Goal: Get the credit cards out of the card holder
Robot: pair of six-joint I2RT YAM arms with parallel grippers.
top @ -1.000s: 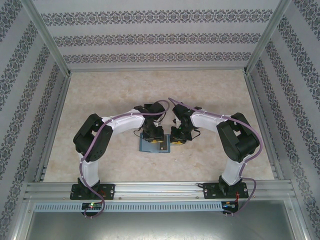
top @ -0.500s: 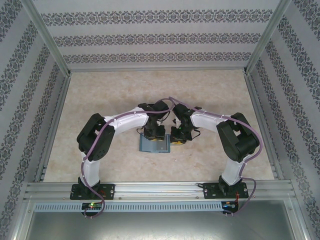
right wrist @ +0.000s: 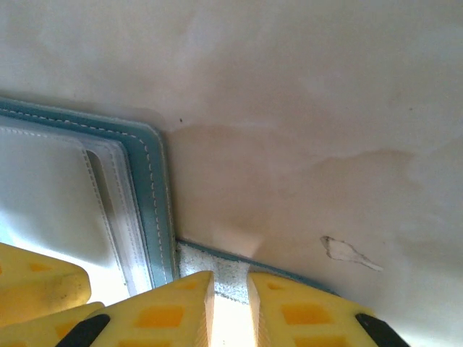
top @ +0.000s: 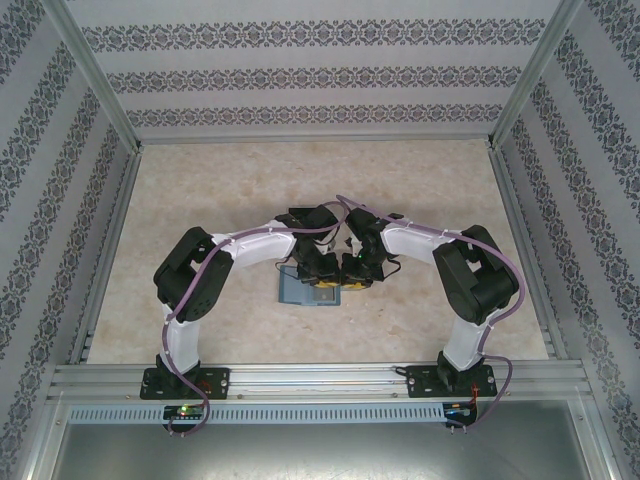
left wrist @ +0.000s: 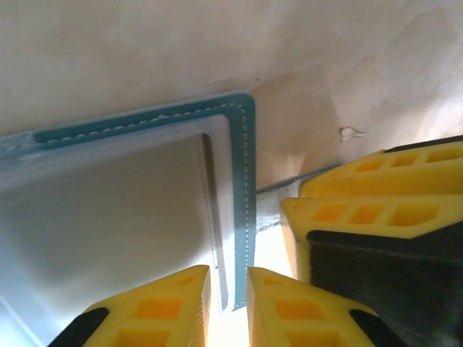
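"Where was the card holder (top: 303,292)?"
"It lay open on the counter (top: 200,200), mid-frame."
"Fingers?"
"Left fingers (left wrist: 260,285) and right fingers (right wrist: 199,289) sat nearly closed at its right edge. I couldn't tell their grip. Better to pin the strap tab (right wrist: 217,264), then work the pocket slot (left wrist: 206,188) gently."

Top view: bright, even overhead light w/ soft shadows on table (top: 420,190), slightly low-res. 2 wrist views: glare washes out card holder (left wrist: 108,217) interior approx 7 o'clock; blown highlights at 6.
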